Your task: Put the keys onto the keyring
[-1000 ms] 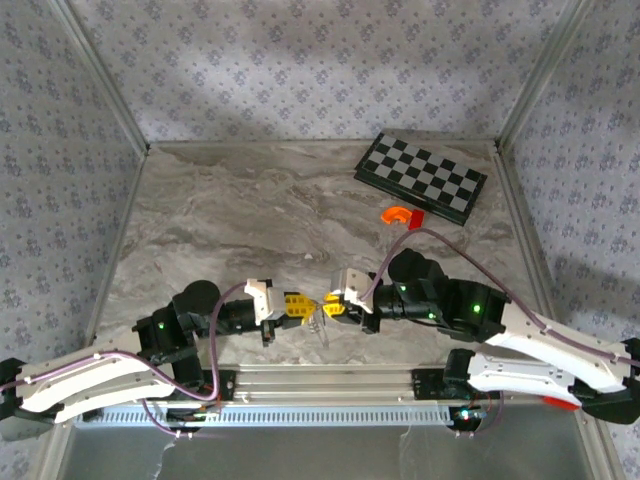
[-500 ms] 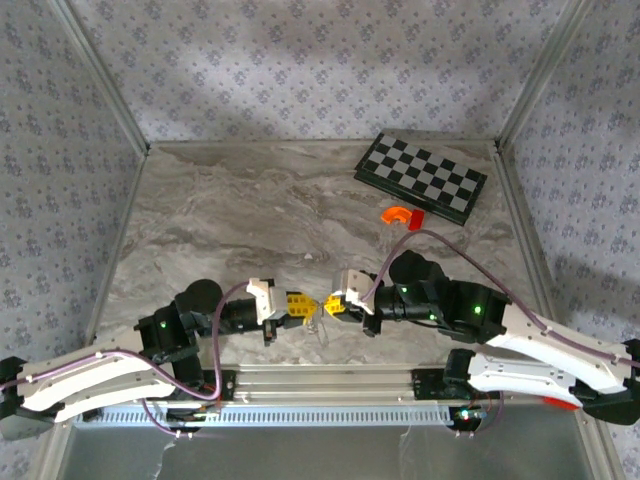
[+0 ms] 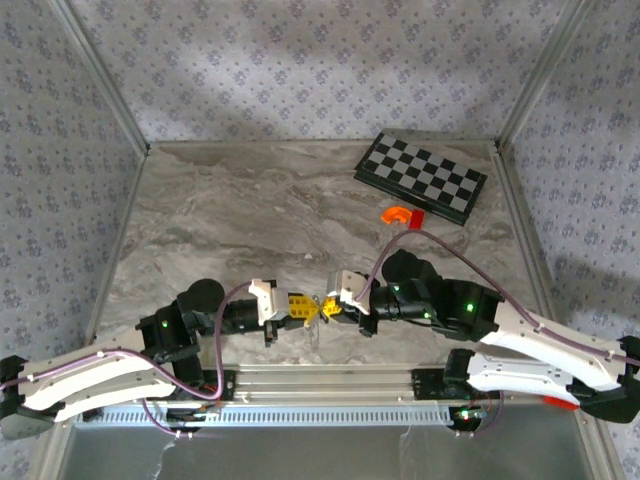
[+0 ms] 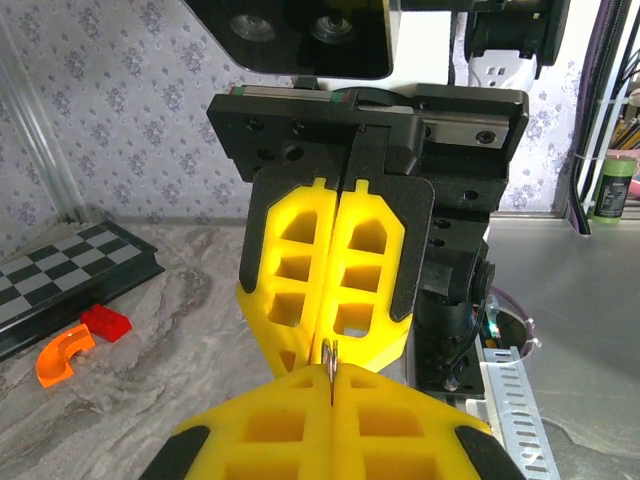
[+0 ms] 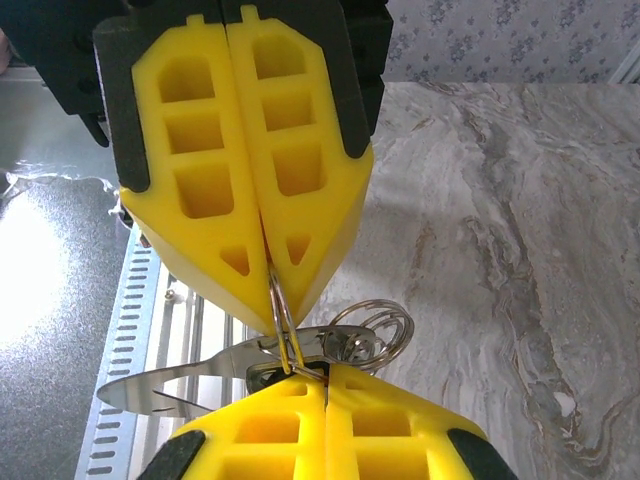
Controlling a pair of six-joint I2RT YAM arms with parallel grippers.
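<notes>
**Two end effectors met tip to tip on a keyring**

The left end effector [image 3: 312, 311] and the right end effector [image 3: 325, 306] are shown tip to tip above the near edge of the worktop [image 3: 260, 220]. The left end effector is pressed together on the thin wire loop of the keyring [image 5: 279, 318], which runs from its tip straight to the tip of the right end effector. The right end effector is pinched on the head of the key [image 5: 170, 385]. The pale blade is seen projecting sideways from that tip, and silvery coils [image 5: 372, 328] are seen just beside it on the opposite side.
</notes>
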